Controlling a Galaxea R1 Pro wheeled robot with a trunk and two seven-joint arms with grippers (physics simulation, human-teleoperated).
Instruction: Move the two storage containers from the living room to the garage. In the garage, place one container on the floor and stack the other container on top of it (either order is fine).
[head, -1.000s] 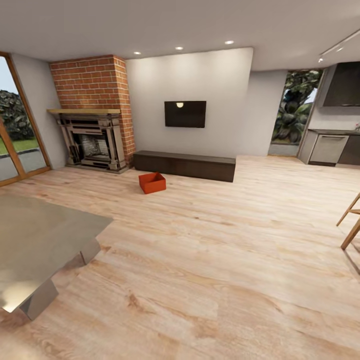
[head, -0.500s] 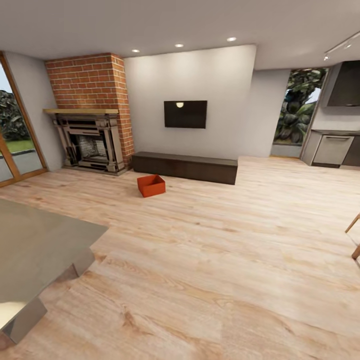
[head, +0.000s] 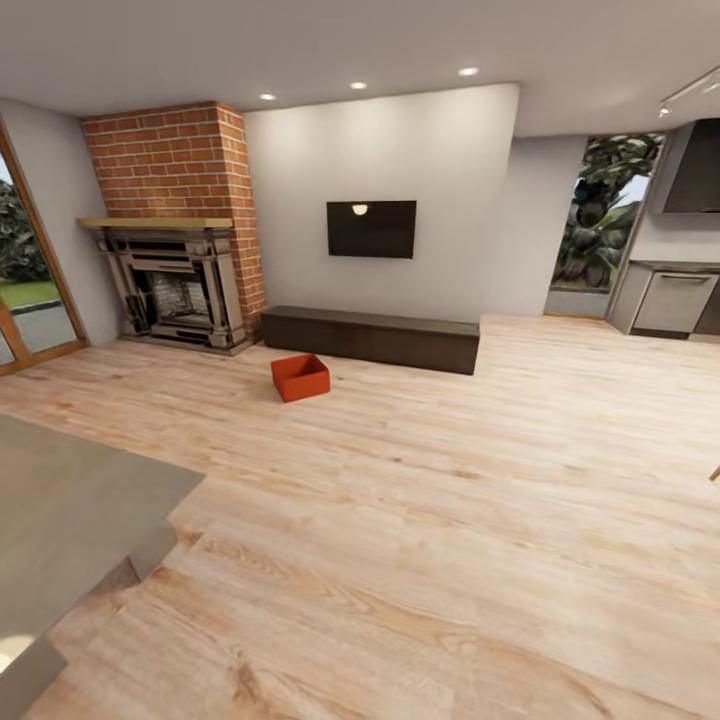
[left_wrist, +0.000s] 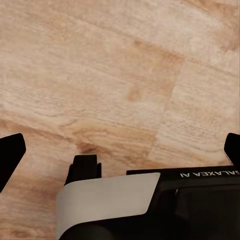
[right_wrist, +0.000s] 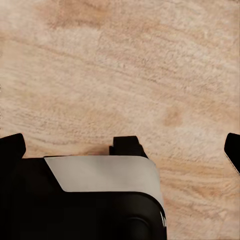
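Sitting on the plank floor (head: 430, 520) at 11 o'clock, far ahead: one bin (head: 300, 377), just before the cabinet (head: 370, 338), right of the fireplace (head: 180, 290). Left gripper (left_wrist: 122, 150) and right gripper (right_wrist: 122, 147) spread wide, empty, over bare planks.

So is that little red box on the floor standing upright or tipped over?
Upright. The storage container sits flat on the wood floor with its open top facing up, in front of the low cabinet. Whether anything lies inside, cannot tell.
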